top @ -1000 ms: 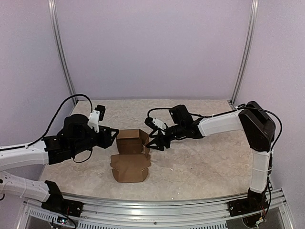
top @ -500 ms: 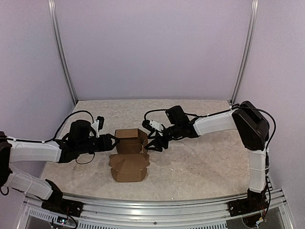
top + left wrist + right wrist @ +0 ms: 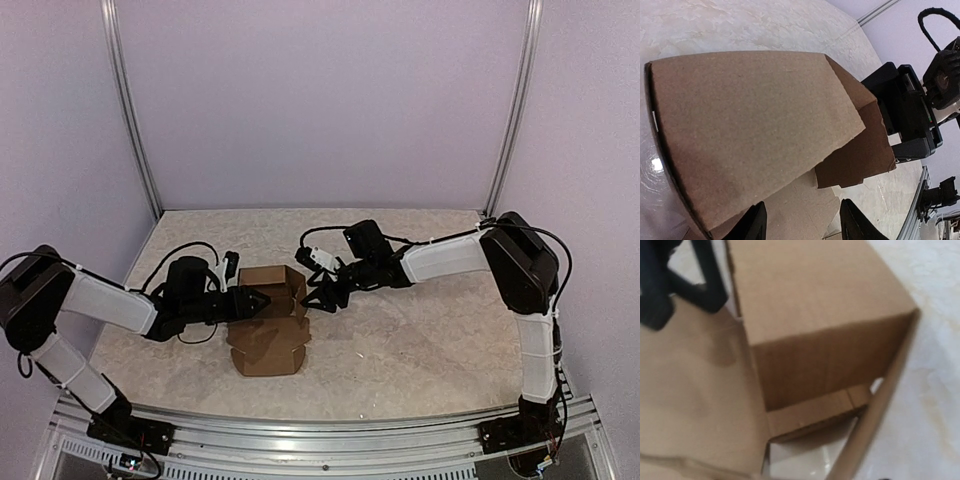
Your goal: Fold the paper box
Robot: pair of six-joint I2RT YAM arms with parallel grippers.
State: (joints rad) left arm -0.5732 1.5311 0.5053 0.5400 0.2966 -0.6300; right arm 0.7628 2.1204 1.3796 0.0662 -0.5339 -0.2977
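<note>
A half-folded brown paper box sits mid-table, lid flap flat toward the near edge. The left gripper, jaws spread and empty, is at its left wall; the right gripper is at its right wall, jaws also apart

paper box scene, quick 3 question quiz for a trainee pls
1. True or false: the paper box is fully closed.
2. Where is the right gripper? A: at the box's right side. B: over the table's far edge. C: parked by its own base.
3. Do the left gripper jaws stand apart or shut?

Key
1. False: the lid flap lies open toward the near edge.
2. A.
3. Apart.
</note>
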